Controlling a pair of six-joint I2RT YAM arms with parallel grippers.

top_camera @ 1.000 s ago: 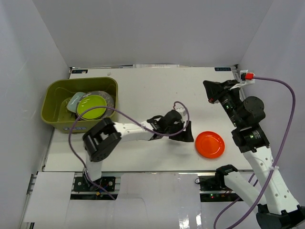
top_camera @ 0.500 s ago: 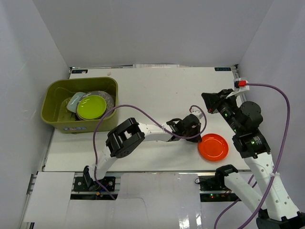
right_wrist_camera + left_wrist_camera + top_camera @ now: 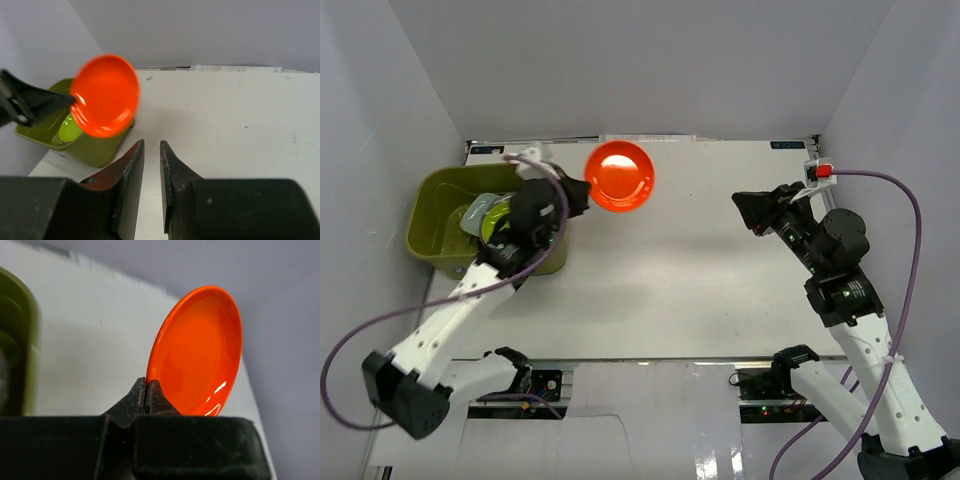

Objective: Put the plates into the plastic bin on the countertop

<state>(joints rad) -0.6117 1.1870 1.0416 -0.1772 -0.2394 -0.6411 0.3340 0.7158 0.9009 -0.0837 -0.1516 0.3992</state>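
Observation:
My left gripper [image 3: 584, 189] is shut on the rim of the orange plate [image 3: 619, 176], holding it tilted in the air just right of the plastic bin [image 3: 448, 172]. In the left wrist view the fingertips pinch the orange plate [image 3: 200, 350] at its lower edge, with my left gripper [image 3: 146, 386] closed tight. Inside the olive bin lie a lime green plate [image 3: 493, 223] and a pale teal tray [image 3: 474, 212], partly hidden by my left arm. My right gripper [image 3: 151, 146] hangs over the white countertop [image 3: 700, 260] at the right, jaws slightly apart and empty.
White walls close in the countertop on three sides. From the right wrist, the orange plate [image 3: 106, 95] shows in front of the bin [image 3: 95, 149]. A purple cable [image 3: 910, 250] loops beside my right arm.
My left arm has swung from the middle-right of the table up and left to the bin, lifting the orange plate with it. The right gripper's jaws have parted a little.

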